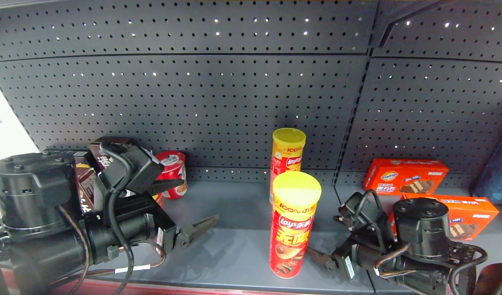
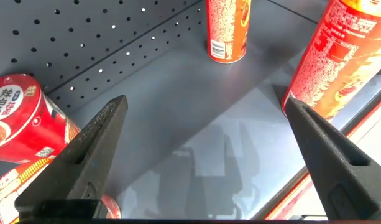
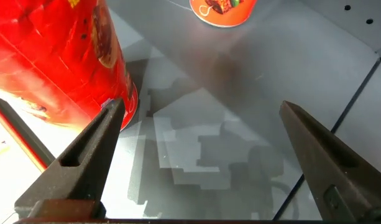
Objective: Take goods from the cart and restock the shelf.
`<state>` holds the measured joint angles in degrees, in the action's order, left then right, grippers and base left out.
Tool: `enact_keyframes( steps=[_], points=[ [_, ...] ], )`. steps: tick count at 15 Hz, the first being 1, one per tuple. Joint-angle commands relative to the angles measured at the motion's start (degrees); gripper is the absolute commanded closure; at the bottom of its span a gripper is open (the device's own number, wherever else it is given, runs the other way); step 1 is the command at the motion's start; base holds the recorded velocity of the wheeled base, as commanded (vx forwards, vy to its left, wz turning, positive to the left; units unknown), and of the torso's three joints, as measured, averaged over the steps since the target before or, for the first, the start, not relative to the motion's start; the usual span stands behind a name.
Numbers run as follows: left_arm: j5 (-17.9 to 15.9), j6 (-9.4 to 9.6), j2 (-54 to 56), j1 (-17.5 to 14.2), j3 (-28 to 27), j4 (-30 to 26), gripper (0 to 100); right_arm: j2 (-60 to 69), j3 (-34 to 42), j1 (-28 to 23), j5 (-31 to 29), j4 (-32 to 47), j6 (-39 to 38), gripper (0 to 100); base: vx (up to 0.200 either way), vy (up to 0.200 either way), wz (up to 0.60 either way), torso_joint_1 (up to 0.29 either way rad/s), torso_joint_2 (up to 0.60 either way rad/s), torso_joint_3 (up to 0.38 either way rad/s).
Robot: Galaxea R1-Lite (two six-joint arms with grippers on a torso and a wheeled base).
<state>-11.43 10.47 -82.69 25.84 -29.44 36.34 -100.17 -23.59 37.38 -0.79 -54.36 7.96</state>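
Jaws gape empty on left gripper [image 2: 204, 104] and right gripper [image 3: 201, 107]; front can [image 1: 294, 229] partly hides rear can [image 1: 288, 153].

a dark grey pegboard back panel [image 1: 218, 102] rises behind the shelf [image 1: 234, 213], with pinpoints of light showing through some holes. a vertical seam [image 1: 351, 123] splits it into two bays. a red strip [image 1: 218, 291] edges the shelf front. bright white light [image 1: 5, 127] sits at the left edge.
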Motion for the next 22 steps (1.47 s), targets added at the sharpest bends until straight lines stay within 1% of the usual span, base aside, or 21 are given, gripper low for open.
enact_keyframes(
  steps=[1, 4, 7, 9, 10, 12, 13, 14, 16, 17, 18, 19, 20, 21, 22],
  points=[
    [0.01, -0.01, -0.1, 0.0, 0.44, 0.13, 0, -0.29, -0.23, 0.15, 0.0, -0.05, 0.04, 0, 0.0, 0.0, 0.0, 0.0, 0.0, 0.0],
    [0.01, -0.01, 0.16, 0.0, 2.63, 0.49, 0, -0.11, 0.03, 0.5, -0.09, -0.05, -0.05, 0, 0.0, 0.0, 0.0, 0.0, 0.0, 0.0],
    [0.01, 0.08, 1.92, 0.0, 2.9, 0.4, 0, 3.4, 0.03, -0.02, -0.26, -0.13, -0.14, 0, 0.0, 0.0, 0.0, 0.0, 0.0, 0.0],
    [0.1, 0.16, 4.03, 0.0, 2.46, 0.31, 0, 7.09, -1.46, -0.64, -1.76, 0.22, -0.14, 0, 0.0, 0.0, 0.0, 0.0, 0.0, 0.0],
    [0.54, 0.16, 7.45, 0.0, 2.37, -0.13, 0, 11.49, -0.93, -1.52, -5.62, 0.74, -1.28, 0, 0.0, 0.0, 0.0, 0.0, 0.0, 0.0],
    [2.03, 0.08, 13.52, -0.09, 4.57, -0.22, 0, 20.01, 2.67, -2.48, -6.33, 1.62, -3.21, 0, 0.0, 0.0, 0.0, 0.0, 0.0, 0.0],
    [3.17, -0.1, 17.83, -1.06, 6.85, -0.3, 0, 24.32, 5.4, -4.51, -7.29, 2.15, -3.21, 0, 0.0, 0.0, 0.0, 0.0, 0.0, 0.0],
    [3.44, -0.01, 22.84, -5.1, 10.02, -0.39, 0, 28.72, 8.12, -6.88, -7.82, 2.41, -3.21, 0, 0.0, 0.0, 0.0, 0.0, 0.0, 0.0],
    [3.09, -0.45, 32.24, -14.42, 16.26, -1.1, 0, 36.19, 14.27, -15.67, -7.65, 3.21, -3.48, 0, 0.0, 0.0, 0.0, 0.0, 0.0, 0.0],
    [3.26, -1.68, 35.67, -16.53, 18.19, -2.68, 0, 38.47, 15.77, -18.3, -7.65, 3.82, -3.83, 0, 0.0, 0.0, 0.0, 0.0, 0.0, 0.0],
    [3.79, -2.65, 39.62, -18.2, 19.86, -5.23, 0, 40.14, 16.29, -20.68, -7.65, 4.17, -3.83, 0, 0.0, 0.0, 0.0, 0.0, 0.0, 0.0],
    [3.88, -2.65, 39.97, -18.37, 19.95, -5.4, 0, 40.32, 16.29, -20.85, -7.65, 4.17, -3.83, 0, 0.0, 0.0, 0.0, 0.0, 0.0, 0.0],
    [9.15, -2.65, 48.94, -19.34, 22.67, -11.64, 0, 42.95, 16.56, -27.36, -7.73, 4.61, -3.92, 0, 0.0, 0.0, 0.0, 0.0, 0.0, 0.0],
    [12.58, -2.83, 53.86, -19.34, 23.29, -16.74, 0, 45.15, 17.61, -30.61, -7.65, 5.58, -3.92, 0, 0.0, 0.0, 0.0, 0.0, 0.0, 0.0],
    [13.63, -3.09, 58.69, -19.52, 23.38, -21.75, 0, 47.35, 19.19, -33.16, -7.65, 6.28, -3.92, 0, 0.0, 0.0, 0.0, 0.0, 0.0, 0.0]
  ],
)
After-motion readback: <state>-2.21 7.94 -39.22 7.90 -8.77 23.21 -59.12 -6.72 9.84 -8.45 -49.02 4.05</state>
